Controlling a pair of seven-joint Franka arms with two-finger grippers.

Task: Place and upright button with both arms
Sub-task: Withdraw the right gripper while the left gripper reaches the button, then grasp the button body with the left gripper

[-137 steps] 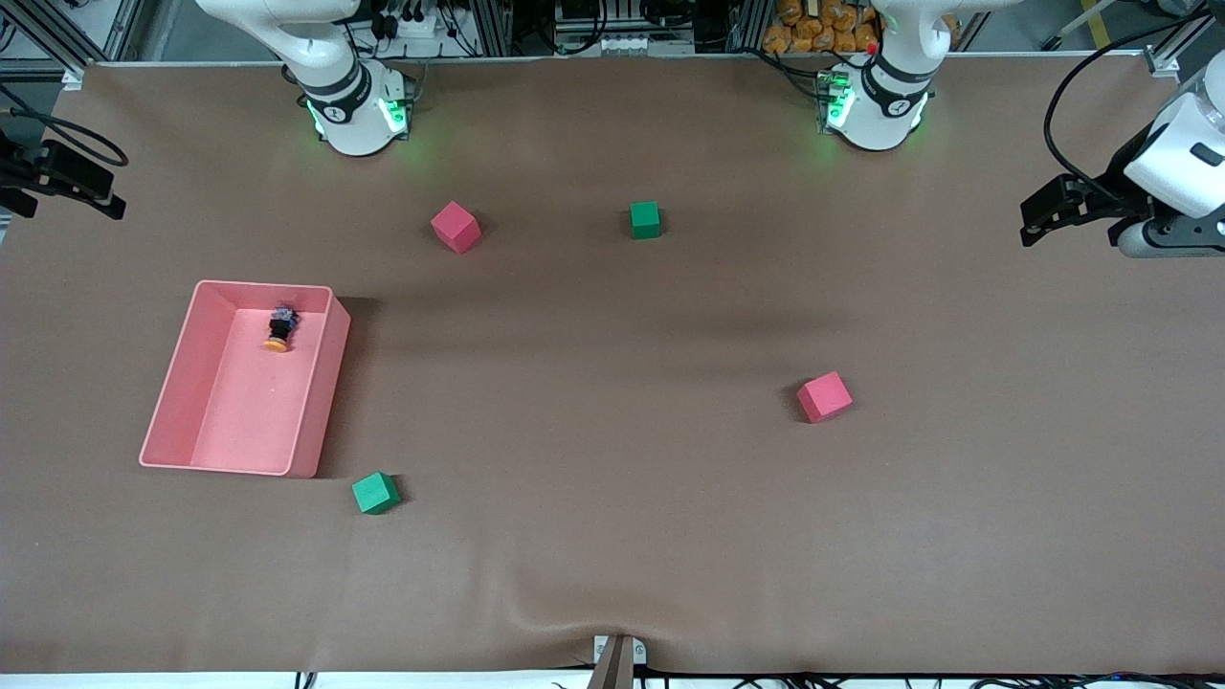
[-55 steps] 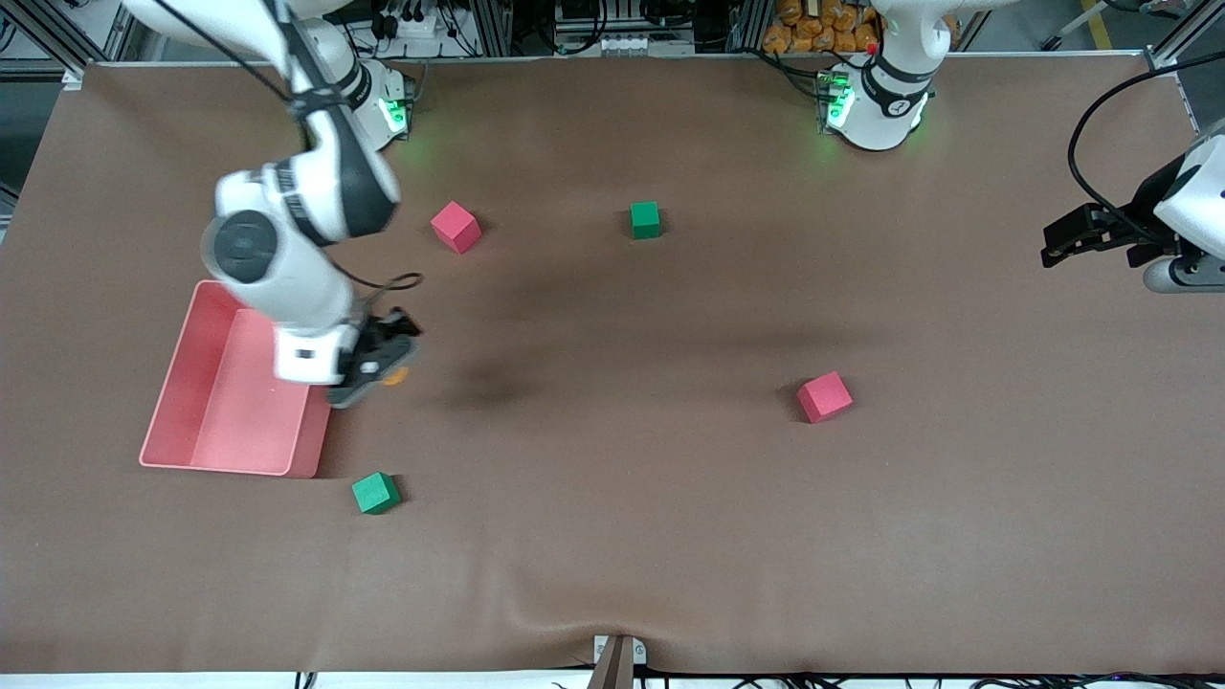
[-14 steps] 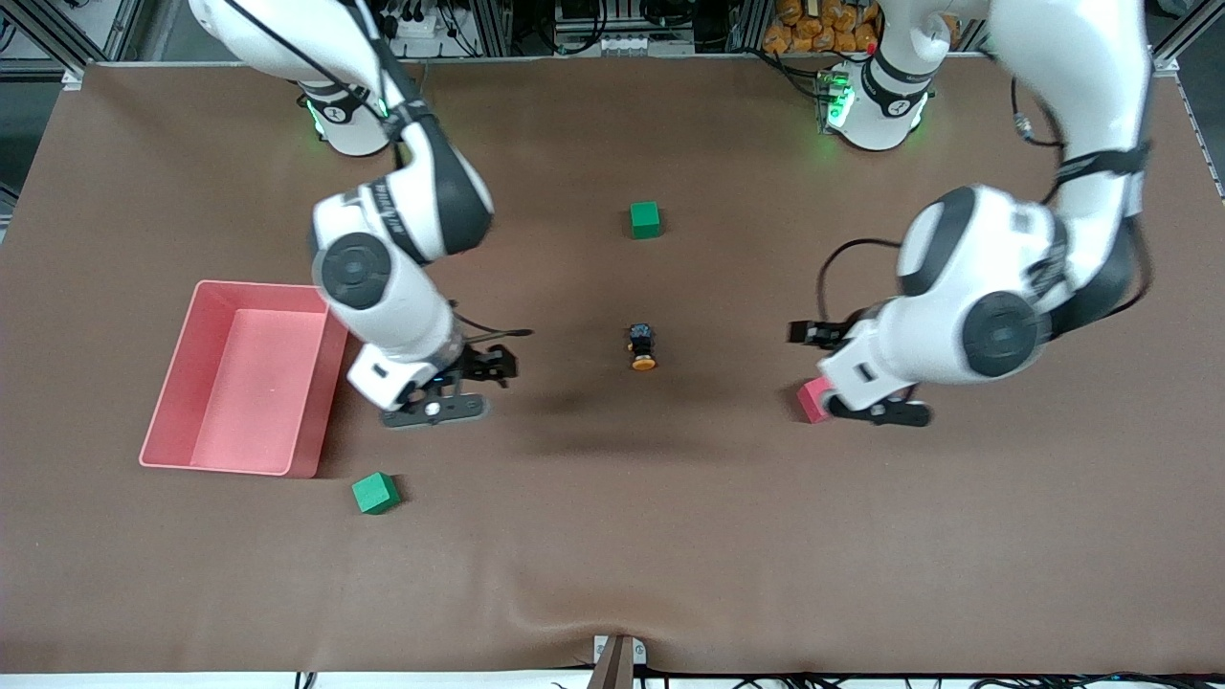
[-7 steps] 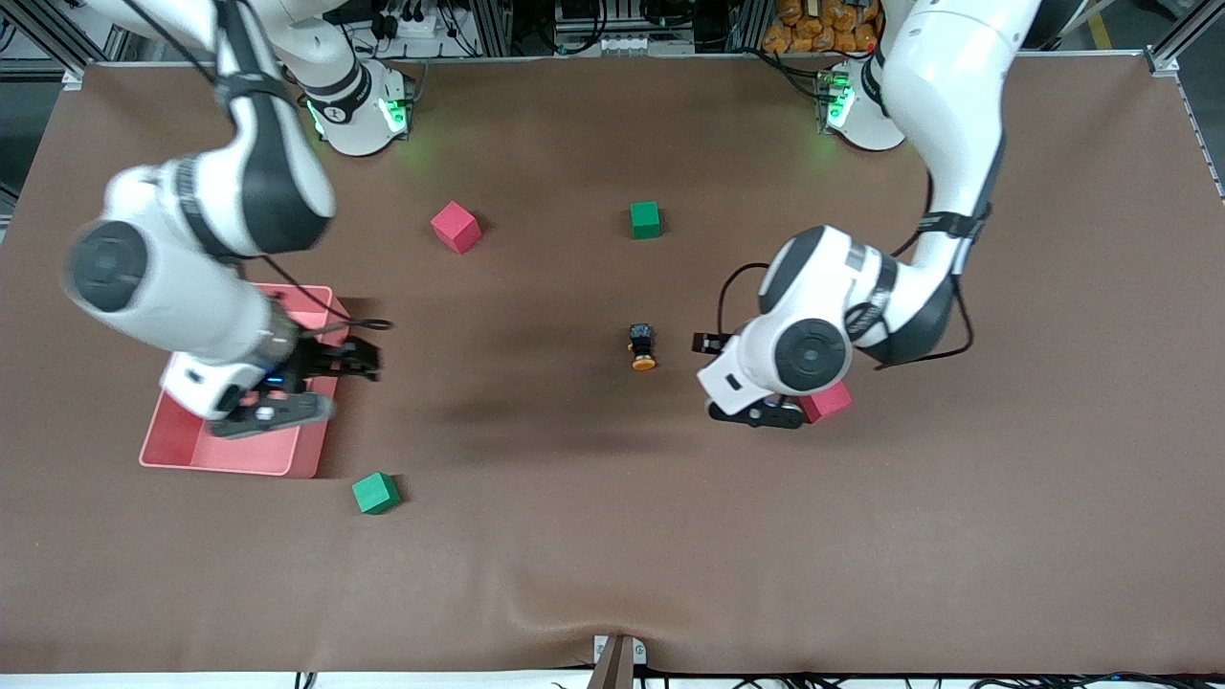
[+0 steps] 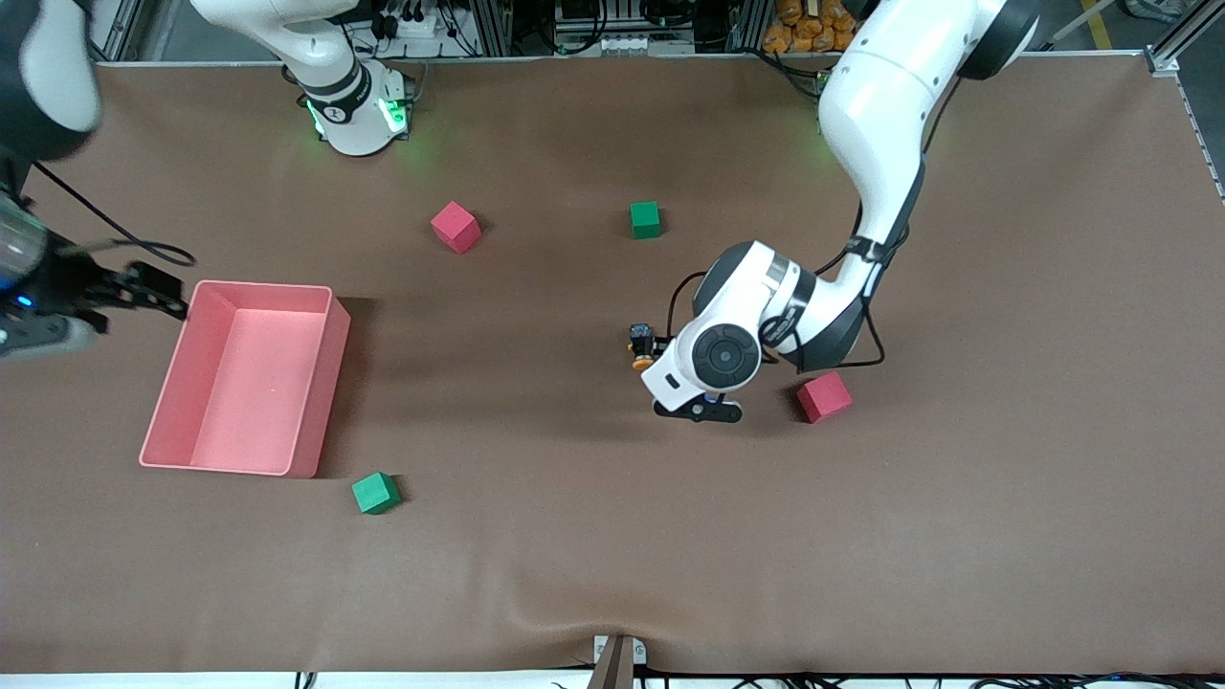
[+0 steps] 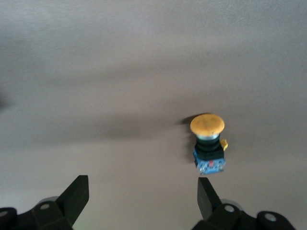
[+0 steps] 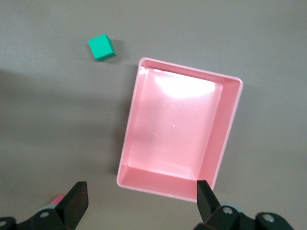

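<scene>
The button (image 5: 639, 348) lies on its side on the brown mat at the table's middle, orange cap toward the front camera. In the left wrist view the button (image 6: 208, 143) sits just ahead of one fingertip (image 6: 205, 188), not between the jaws. My left gripper (image 5: 657, 350) is low beside the button, open and empty (image 6: 141, 199). My right gripper (image 5: 155, 292) is open and empty in the air by the pink tray's edge at the right arm's end; the right wrist view shows it open (image 7: 139, 201).
The empty pink tray (image 5: 263, 287) also shows in the right wrist view (image 7: 189, 72). A red cube (image 5: 824, 396) sits close by the left arm's wrist. Another red cube (image 5: 455, 227) and a green cube (image 5: 645, 219) lie nearer the bases. A second green cube (image 5: 375, 493) lies near the tray.
The button went from the tray to the table's middle in my right gripper. That arm then swung back past the tray. My left arm swept in beside the button.
</scene>
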